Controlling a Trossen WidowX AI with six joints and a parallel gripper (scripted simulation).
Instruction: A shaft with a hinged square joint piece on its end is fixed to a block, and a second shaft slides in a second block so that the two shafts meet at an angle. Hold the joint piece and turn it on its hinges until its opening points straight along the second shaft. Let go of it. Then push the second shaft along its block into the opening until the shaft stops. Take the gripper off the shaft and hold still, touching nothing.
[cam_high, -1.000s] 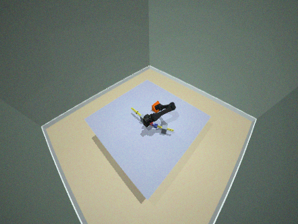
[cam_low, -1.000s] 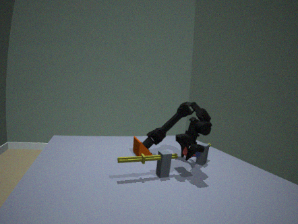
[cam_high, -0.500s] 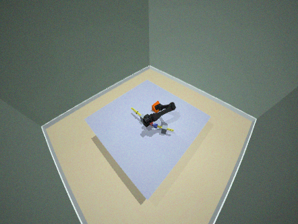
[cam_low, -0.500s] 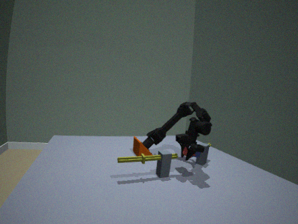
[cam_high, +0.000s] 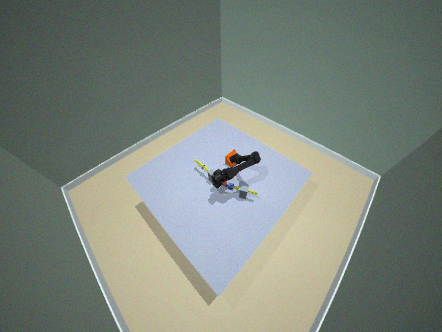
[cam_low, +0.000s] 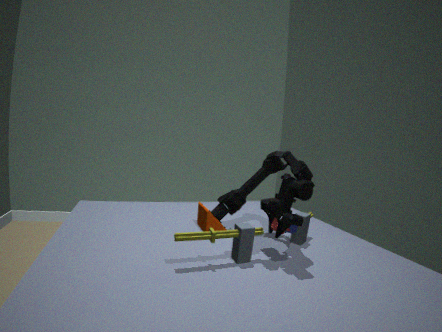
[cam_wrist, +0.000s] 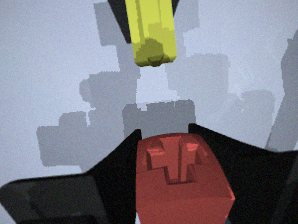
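The red joint piece (cam_wrist: 182, 202) (cam_low: 275, 224) (cam_high: 224, 183) has a cross-shaped opening, seen from above at a slant in the wrist view. My gripper (cam_wrist: 164, 131) (cam_low: 274, 233) is shut on it, one black finger on each side. The second shaft (cam_wrist: 154, 35) (cam_low: 192, 236) (cam_high: 200, 164), yellow with a collar, passes through its grey block (cam_low: 243, 245). Its end stands a gap away from the opening, a little left of it in the wrist view. I cannot tell whether they line up exactly. A blue hinge part (cam_high: 230, 186) (cam_low: 293, 229) joins the red piece to the fixed yellow shaft (cam_high: 253, 192).
The fixed shaft's grey block (cam_high: 243, 195) (cam_low: 300, 235) stands close behind the joint. The orange arm base (cam_high: 231, 158) (cam_low: 208, 217) stands off to one side on the pale blue table top (cam_high: 215, 250) (cam_low: 150, 300). The arm (cam_high: 240, 167) (cam_low: 257, 181) reaches over to the joint.
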